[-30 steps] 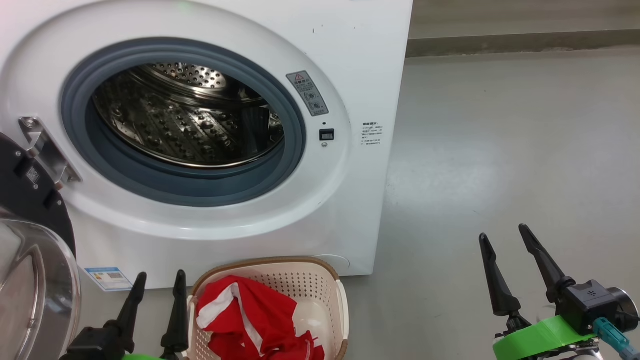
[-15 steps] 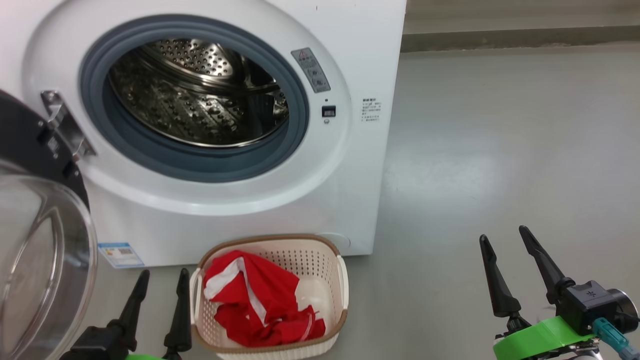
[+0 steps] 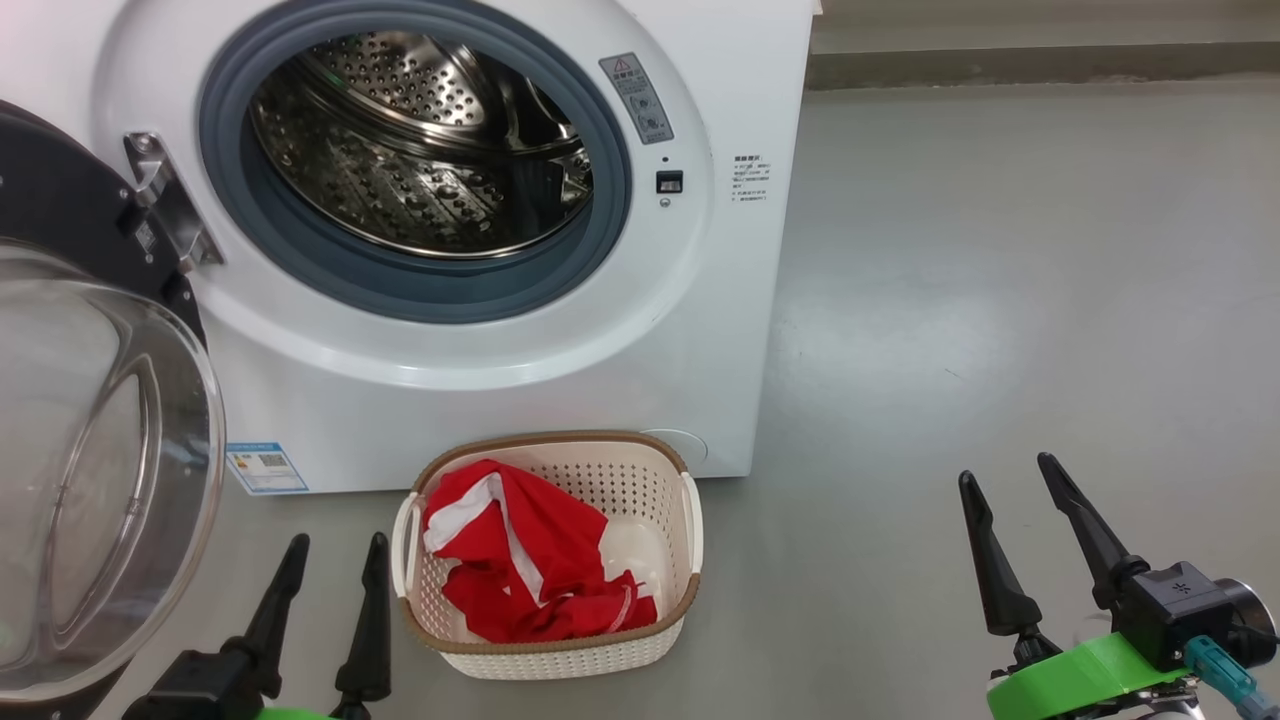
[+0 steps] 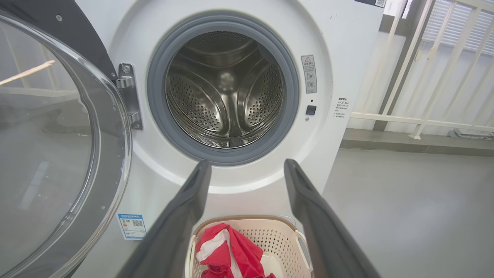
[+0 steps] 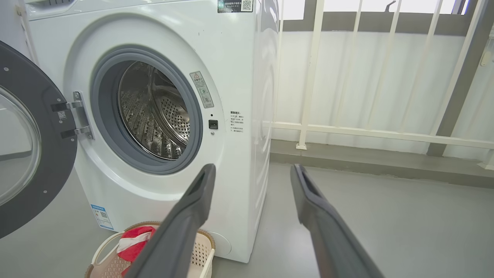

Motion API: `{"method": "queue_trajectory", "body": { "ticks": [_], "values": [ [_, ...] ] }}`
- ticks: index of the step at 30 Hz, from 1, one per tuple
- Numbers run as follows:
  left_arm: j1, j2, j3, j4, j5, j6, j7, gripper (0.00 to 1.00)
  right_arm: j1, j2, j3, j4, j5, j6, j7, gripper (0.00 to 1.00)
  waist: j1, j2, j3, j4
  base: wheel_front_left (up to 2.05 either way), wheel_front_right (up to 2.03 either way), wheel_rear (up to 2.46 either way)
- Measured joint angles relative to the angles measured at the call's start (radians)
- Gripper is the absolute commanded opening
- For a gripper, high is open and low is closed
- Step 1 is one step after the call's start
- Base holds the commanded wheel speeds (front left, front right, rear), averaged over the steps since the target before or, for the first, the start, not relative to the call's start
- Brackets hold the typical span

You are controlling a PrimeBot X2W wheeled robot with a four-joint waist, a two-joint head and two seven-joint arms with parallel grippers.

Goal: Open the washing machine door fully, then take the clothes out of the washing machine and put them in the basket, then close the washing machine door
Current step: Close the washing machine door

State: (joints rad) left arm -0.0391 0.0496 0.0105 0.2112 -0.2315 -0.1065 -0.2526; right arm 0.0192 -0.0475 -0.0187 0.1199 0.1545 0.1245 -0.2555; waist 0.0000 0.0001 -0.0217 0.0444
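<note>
Clothes (image 3: 520,575) in basket (image 3: 560,655) — washing machine door (image 3: 90,450) open.

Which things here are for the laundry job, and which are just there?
For the job:
big white front-loading washing machine; its round black-rimmed glass door, swung open; red and white fabric clothes; cream plastic basket with brown rim, holding them.

Just there:
white barred railing; blue-edged paper sticker; grey warning label.

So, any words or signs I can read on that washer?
Nothing reads clearly.
Grey warning label on the washing machine: red triangle sign, words too small.
Black print beside it: too small.
Blue-edged sticker, QR code: blurred.
Dark sticker at top, QR code: blurred.
</note>
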Motion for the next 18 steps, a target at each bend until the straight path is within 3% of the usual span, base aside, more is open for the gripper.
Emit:
{"method": "queue_trajectory", "body": {
  "ticks": [18],
  "values": [
    [0.015, 0.001, -0.004, -0.04, 0.014, 0.028, 0.0, 1.0, 0.0, 0.0, 0.007, 0.002, 0.003, 0.0, 0.0, 1.0, 0.0, -0.0001, 0.003, 0.049, 0.0, 0.0, 0.0]
  ]
}}
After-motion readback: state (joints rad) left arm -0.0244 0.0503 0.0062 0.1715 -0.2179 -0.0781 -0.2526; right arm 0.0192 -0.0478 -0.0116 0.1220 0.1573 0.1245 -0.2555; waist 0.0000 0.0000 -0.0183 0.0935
